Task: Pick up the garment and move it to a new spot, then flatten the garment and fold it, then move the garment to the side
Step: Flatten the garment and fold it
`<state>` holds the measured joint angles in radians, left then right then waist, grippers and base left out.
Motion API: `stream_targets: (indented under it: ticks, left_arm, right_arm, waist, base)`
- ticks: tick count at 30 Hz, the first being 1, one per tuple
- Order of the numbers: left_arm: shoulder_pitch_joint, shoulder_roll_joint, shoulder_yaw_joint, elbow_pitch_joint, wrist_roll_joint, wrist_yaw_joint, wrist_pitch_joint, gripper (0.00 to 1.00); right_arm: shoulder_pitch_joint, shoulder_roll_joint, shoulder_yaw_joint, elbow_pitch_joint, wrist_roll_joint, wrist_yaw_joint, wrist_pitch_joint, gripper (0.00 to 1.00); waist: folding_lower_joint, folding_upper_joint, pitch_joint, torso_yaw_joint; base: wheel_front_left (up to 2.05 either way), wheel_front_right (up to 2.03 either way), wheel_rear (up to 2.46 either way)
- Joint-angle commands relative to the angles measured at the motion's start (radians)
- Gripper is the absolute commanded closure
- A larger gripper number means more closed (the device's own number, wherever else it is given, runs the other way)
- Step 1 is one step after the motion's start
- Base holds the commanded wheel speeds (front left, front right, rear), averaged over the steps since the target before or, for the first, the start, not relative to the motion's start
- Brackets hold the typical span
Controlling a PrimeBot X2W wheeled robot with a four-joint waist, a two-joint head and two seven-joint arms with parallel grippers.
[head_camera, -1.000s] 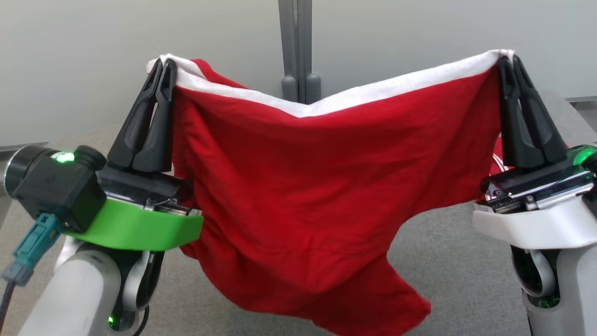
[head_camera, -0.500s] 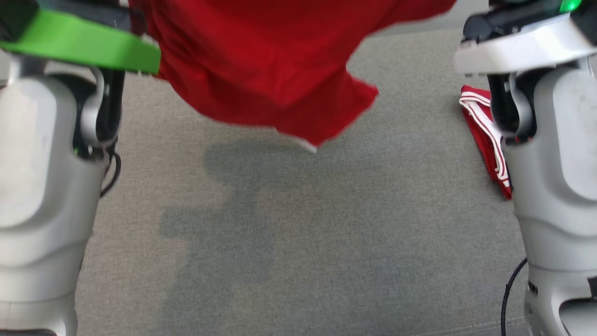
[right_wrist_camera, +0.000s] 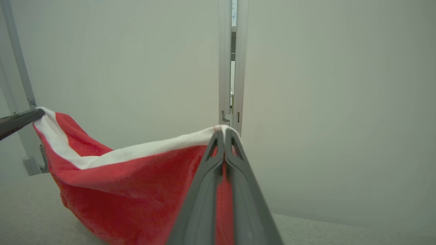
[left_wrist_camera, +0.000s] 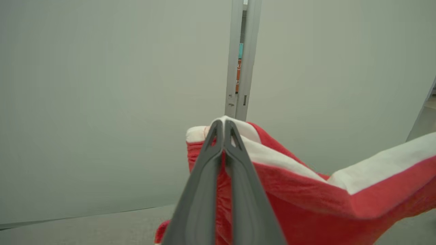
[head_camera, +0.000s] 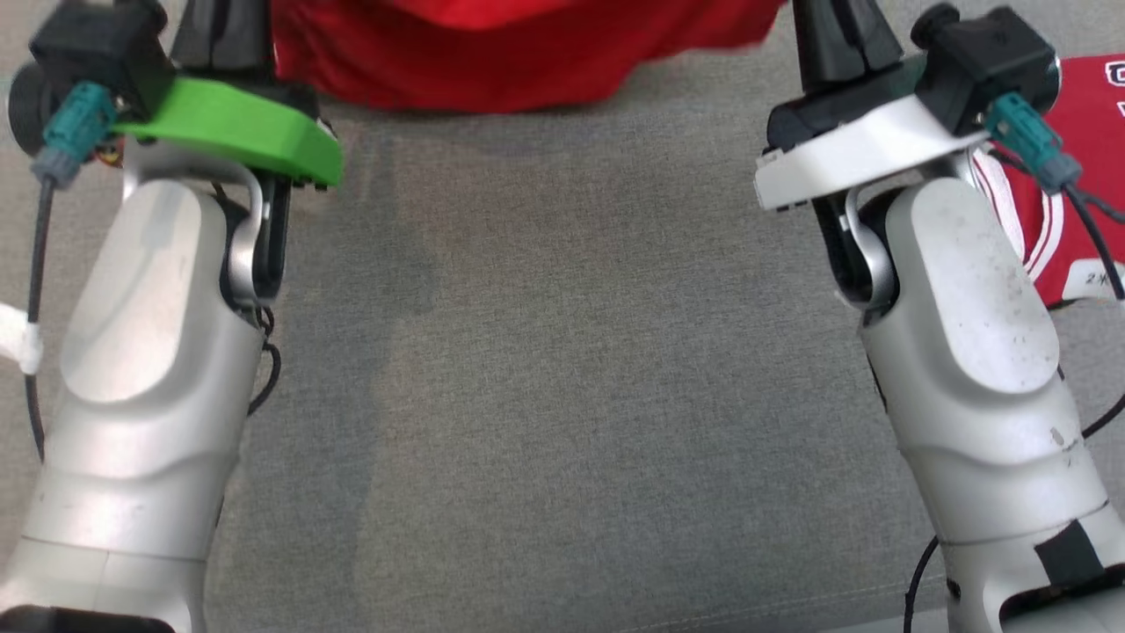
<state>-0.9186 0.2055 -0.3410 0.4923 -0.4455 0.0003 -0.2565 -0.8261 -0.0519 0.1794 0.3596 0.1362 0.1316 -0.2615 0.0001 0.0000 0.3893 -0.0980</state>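
Head view looks down on a grey fabric surface between the pale left forearm and right forearm; the red garment hangs across the far side of that surface, its lower folds blurred, and whether they touch the fabric I cannot tell; a second red garment with white stripes lies by the surface's right edge, partly behind the right wrist; in the left wrist view the left gripper is clamped tight on one corner of the garment's white band, red cloth pinched between its two dark fingers; in the right wrist view the right gripper is likewise clenched on the opposite corner of that band; the band sags in a shallow V between the two grips, and the red body droops below it toward the surface; behind it stand pale wall panels and a grey upright post.
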Motion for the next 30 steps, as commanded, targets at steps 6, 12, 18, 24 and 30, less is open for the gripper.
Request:
stream_targets:
  ticks: [6,12,18,24,30]
  left_arm:
    - [0.151,-0.02,0.043,-0.082,0.012,0.003,-0.009,1.0]
    - [0.288,-0.053,0.072,-0.198,0.04,-0.007,-0.009,1.0]
    - [0.463,-0.079,0.074,-0.302,0.057,-0.004,-0.009,1.0]
    - [0.67,-0.076,0.061,-0.415,0.054,0.025,-0.003,1.0]
    - [0.856,-0.06,0.032,-0.59,0.055,0.078,0.059,1.0]
  right_arm:
    - [0.154,-0.001,-0.02,-0.098,0.017,-0.002,-0.004,1.0]
    - [0.285,-0.001,-0.062,-0.219,0.032,-0.002,-0.004,1.0]
    - [0.48,0.0,-0.098,-0.313,0.065,-0.002,-0.004,1.0]
    - [0.697,0.0,-0.126,-0.426,0.052,-0.002,0.006,1.0]
    - [0.872,0.0,-0.148,-0.616,0.057,-0.002,0.069,1.0]
  waist:
    - [-0.0001,0.0,0.011,0.016]
    - [-0.0001,0.0,-0.054,0.03]
    - [-0.0001,0.0,-0.181,0.042]
    - [-0.0001,0.0,-0.31,0.054]
    - [-0.0001,0.0,-0.363,0.056]
  base:
    - [0.0,0.0,0.0]
    - [0.0,0.0,0.0]
    - [0.0,0.0,0.0]
    - [0.0,0.0,0.0]
    - [0.0,0.0,0.0]
